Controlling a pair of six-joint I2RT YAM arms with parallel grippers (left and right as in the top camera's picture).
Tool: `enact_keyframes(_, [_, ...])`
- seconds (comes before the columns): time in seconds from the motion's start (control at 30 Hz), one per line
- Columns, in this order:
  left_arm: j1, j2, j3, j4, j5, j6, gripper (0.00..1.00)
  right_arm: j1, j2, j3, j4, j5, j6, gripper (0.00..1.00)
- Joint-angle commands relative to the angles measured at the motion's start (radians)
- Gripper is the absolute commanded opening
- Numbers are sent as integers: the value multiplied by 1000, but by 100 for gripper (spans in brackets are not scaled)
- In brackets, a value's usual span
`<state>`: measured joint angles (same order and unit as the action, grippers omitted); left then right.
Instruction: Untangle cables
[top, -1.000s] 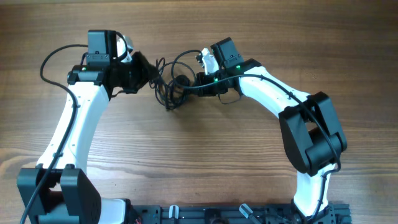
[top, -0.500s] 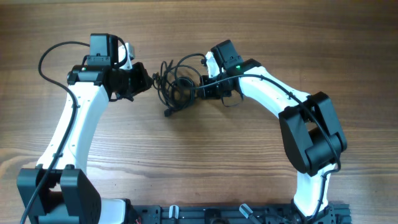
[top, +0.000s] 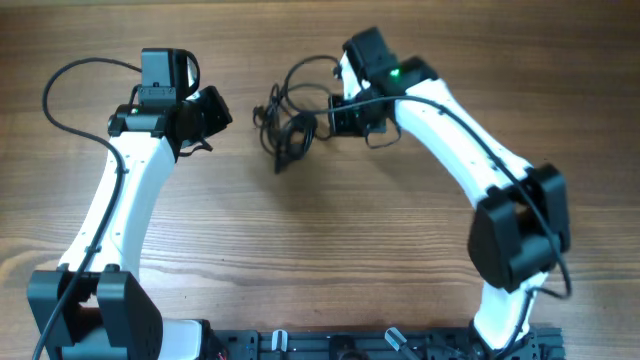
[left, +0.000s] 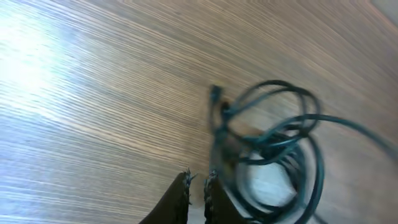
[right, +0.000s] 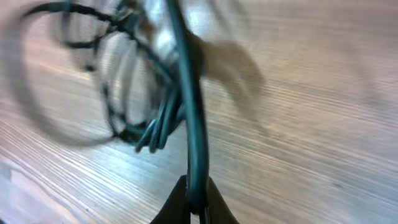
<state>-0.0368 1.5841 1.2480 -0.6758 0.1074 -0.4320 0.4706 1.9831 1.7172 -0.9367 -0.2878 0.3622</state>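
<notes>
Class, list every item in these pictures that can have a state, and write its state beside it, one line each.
cables: tangled in one looped bundle, one strand pinched on the right-arm side.
left gripper: shut, holding nothing, apart from the bundle.
right gripper: shut on a strand of the cables.

Robotics lab: a left arm (top: 118, 195) and a right arm (top: 452, 130), based at a black rail (top: 335, 346), are reaching over a wood-grain tabletop (top: 300, 250).
</notes>
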Motion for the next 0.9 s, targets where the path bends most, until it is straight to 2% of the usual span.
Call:
enact_keyframes(0.0, [6,59,-6,8,-76,-20,4,2,-90,108,-84,161,-48,4])
enact_keyframes(0.17, [6,150,-6,28,-66,-16,4,3,-140,134,-116,288,-122,4])
enact_keyframes(0.23, [7,157,-6,39,-22,25,4,3,-154,134,-113,284,-175,4])
enact_keyframes(0.27, [7,157,-6,48,29,68,4,3,-158,134,-108,233,-229,4])
enact_keyframes(0.3, [7,156,-6,58,98,115,4,3,-164,134,-94,87,-329,4])
enact_keyframes(0.37, [8,155,-6,75,247,205,4,3,-166,134,-56,-119,-403,4])
enact_keyframes(0.4, [7,155,-6,79,354,270,4,3,-165,134,-14,-217,-374,4])
enact_keyframes(0.43, [7,155,-6,79,441,322,4,3,-160,134,14,-221,-301,4])
enact_keyframes(0.5, [7,155,-6,73,640,451,4,3,-156,134,33,-88,-139,4])
enact_keyframes(0.6, [7,148,-6,19,853,652,7,3,-140,133,18,53,-11,4])
enact_keyframes(0.73, [7,122,-6,-48,872,785,14,3,-109,133,2,31,33,4])
enact_keyframes(0.87, [6,96,-6,-86,872,873,17,3,-81,129,9,-4,100,4])
